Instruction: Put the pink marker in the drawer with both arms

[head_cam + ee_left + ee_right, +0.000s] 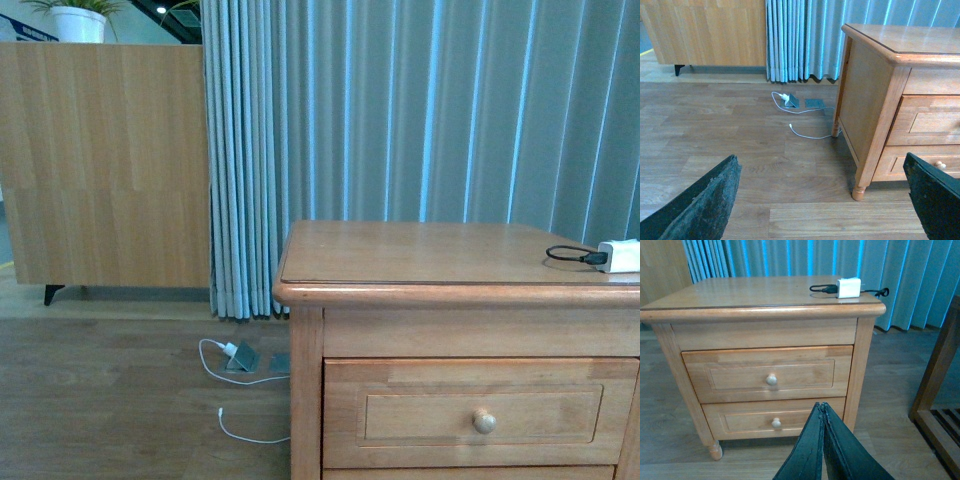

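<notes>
While the drawer [769, 372] sits shut and I see no pink marker anywhere, my left gripper [820, 200] hangs spread wide over the floor and my right gripper [823, 440] stays out pinched closed, empty, drawer knob [771, 379] at eleven o'clock.

A honey-brown wooden nightstand [460, 270] is being shown standing on wood-plank flooring [120, 400]. Behind the nightstand, the wall is being covered by pale blue-grey vertical blinds [420, 110], through which cool daylight is being let in. Well to the left of the nightstand, a light wooden cabinet [105, 160] on dark feet is being topped by a white plant pot [78, 24]. On the nightstand's top, a white charger [620, 256] with a black cable [572, 256] is being kept. On the floor beside the nightstand, a white cable [240, 425] is being left near a floor socket [243, 357].
</notes>
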